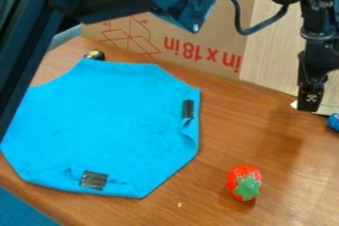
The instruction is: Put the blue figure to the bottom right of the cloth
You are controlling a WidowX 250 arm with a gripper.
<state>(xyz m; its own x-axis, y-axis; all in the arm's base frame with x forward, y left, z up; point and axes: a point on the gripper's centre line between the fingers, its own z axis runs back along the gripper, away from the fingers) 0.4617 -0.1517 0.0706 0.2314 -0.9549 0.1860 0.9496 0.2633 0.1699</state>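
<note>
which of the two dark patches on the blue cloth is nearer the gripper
The dark patch by the cloth's right edge; the other patch sits near its bottom edge, farther away.

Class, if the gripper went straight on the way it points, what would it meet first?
The gripper points down, so probably the wooden table; depth is unclear, so it might instead touch the pale piece close by.

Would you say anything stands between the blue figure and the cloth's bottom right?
The toy strawberry, on the table beyond the lower right edge of the cloth, looks close to the direct path from the blue figure; nothing else visible does.
</note>
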